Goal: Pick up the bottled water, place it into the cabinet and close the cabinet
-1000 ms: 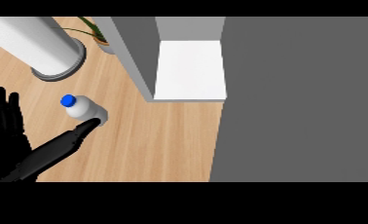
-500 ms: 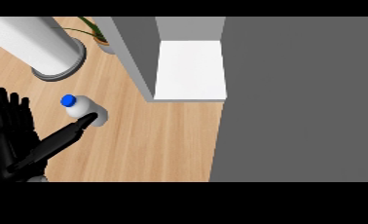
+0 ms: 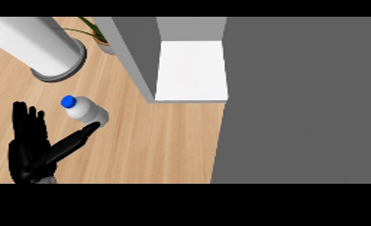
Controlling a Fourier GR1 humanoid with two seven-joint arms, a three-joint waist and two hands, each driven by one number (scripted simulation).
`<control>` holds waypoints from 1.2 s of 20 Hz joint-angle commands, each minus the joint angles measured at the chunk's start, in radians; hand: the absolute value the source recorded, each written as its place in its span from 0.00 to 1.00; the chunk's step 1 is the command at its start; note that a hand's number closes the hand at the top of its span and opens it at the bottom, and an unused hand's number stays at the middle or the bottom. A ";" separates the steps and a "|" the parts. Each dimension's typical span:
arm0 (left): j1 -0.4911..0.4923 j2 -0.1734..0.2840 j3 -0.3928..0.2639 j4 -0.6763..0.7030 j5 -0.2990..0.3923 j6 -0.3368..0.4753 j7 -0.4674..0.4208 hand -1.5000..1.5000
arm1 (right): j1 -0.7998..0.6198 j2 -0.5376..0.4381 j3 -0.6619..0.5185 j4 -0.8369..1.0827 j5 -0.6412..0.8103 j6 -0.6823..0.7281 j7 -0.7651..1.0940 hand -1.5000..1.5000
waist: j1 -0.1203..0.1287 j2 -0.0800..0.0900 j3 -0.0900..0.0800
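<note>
At the far left you have one hand (image 3: 30, 144) low in the view, fingers straight and spread upward, thumb stretched out to the right until its tip reaches the base of the bottle (image 3: 85, 110). Nothing is clasped; which hand it is, you cannot tell from here. The bottle stands on the wood just right of the fingers, blue cap up, with a white cylinder (image 3: 39, 48) and a plant (image 3: 98, 36) behind it. Further right, the cabinet (image 3: 192, 70) shows its white shelf bare. So no step is finished: grasping, placing and closing all remain.
</note>
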 commanded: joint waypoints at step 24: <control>-0.347 0.075 0.255 0.978 0.238 -0.250 -0.684 0.00 | -0.078 -0.032 0.063 -0.093 0.105 -0.103 0.101 0.00 | -0.005 0.003 -0.001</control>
